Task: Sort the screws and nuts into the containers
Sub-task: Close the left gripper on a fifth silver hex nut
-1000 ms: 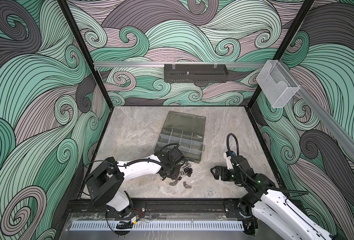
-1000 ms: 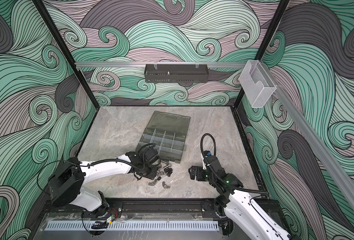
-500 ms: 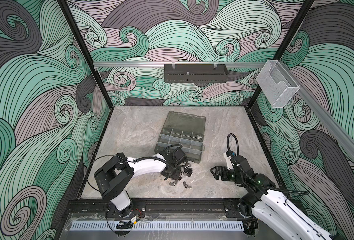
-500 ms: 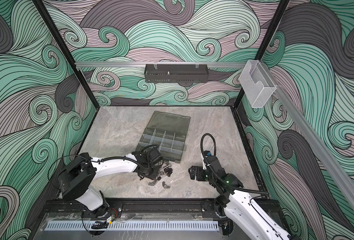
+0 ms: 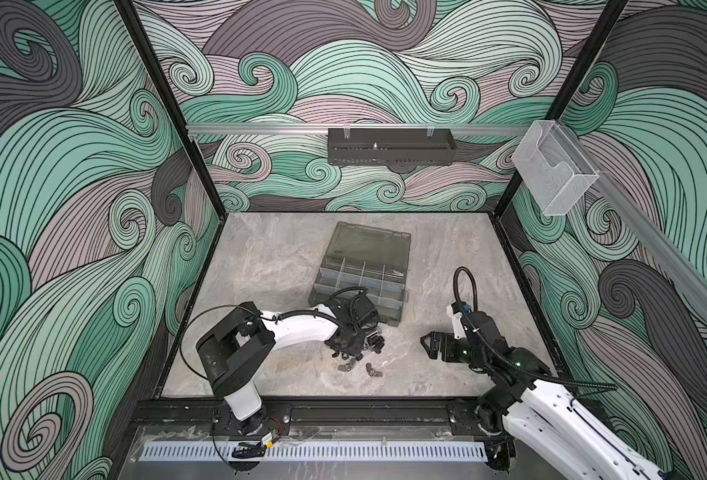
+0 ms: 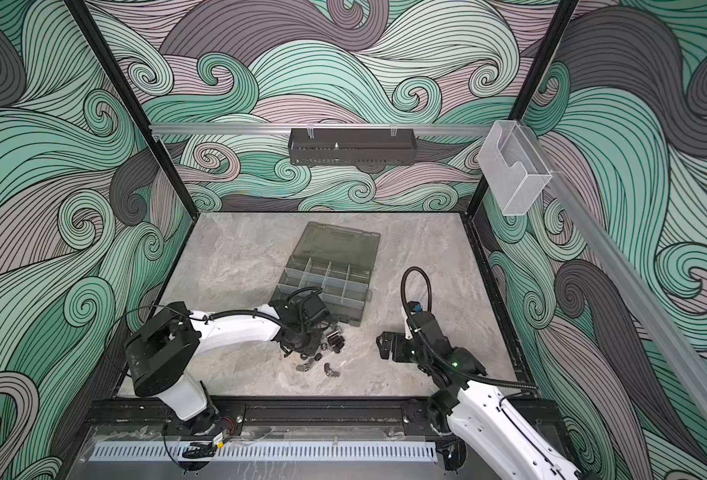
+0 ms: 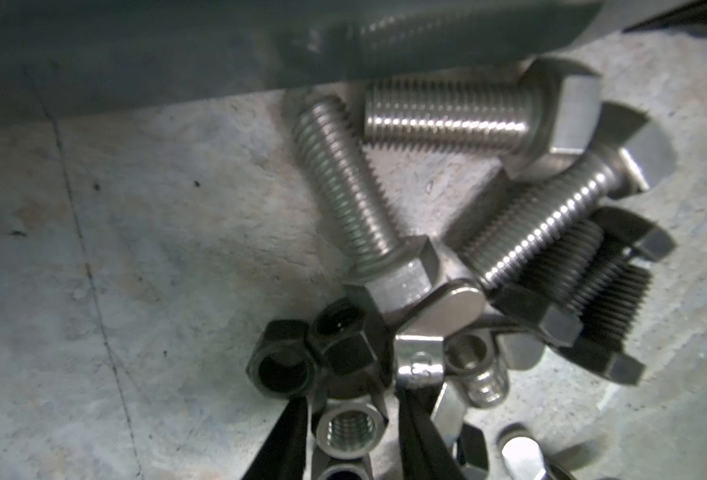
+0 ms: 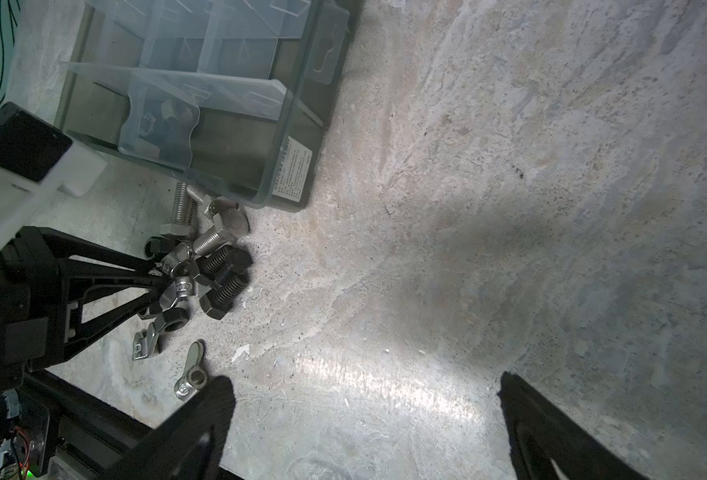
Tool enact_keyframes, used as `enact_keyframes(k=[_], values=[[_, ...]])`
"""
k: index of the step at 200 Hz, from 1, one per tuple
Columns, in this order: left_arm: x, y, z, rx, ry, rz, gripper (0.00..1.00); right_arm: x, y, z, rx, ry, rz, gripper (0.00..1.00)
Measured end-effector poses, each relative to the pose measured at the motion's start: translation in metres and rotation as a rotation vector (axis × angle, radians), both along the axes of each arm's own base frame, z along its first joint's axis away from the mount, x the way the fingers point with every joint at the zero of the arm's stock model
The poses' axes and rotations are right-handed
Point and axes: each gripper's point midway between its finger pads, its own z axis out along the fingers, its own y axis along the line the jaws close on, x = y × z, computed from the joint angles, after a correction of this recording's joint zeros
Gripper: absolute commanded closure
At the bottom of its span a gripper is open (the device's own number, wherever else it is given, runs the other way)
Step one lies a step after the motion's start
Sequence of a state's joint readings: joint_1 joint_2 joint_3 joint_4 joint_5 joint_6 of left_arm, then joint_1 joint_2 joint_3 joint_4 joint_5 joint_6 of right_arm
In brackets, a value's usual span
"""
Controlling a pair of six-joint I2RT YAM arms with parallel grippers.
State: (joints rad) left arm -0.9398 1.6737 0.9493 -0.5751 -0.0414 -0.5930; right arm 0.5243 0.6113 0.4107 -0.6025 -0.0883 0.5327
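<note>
My left pincer [image 7: 352, 415], down among the screws [image 7: 343, 178] just below the grey case [image 5: 360, 274] in a top view, narrowly brackets a silver nut [image 7: 349, 428], whether gripped I cannot tell, while my right pincer [image 5: 426, 348] gapes wide, well apart rightward.

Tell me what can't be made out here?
Both top views: screws and nuts too small to tell apart; the left arm hides part of the organiser.
Left wrist view: left end effector cut off by the edge; grip on silver nut unclear.
Right wrist view: a divider blurs one stored piece.
</note>
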Motion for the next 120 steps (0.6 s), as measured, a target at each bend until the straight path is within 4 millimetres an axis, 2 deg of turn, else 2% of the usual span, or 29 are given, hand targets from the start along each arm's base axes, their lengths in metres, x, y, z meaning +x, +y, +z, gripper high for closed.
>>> enact_keyframes(k=[82, 120], values=[[-0.0002, 0.0006, -0.0003, 0.008, -0.008, -0.004, 0.69, 0.0, -0.0001, 0.0001, 0.0, 0.0, -0.001, 0.01], [0.0013, 0.003, -0.0002, 0.019, -0.019, -0.002, 0.73, 0.0, 0.0, 0.0005, 0.002, -0.002, -0.001, 0.01]])
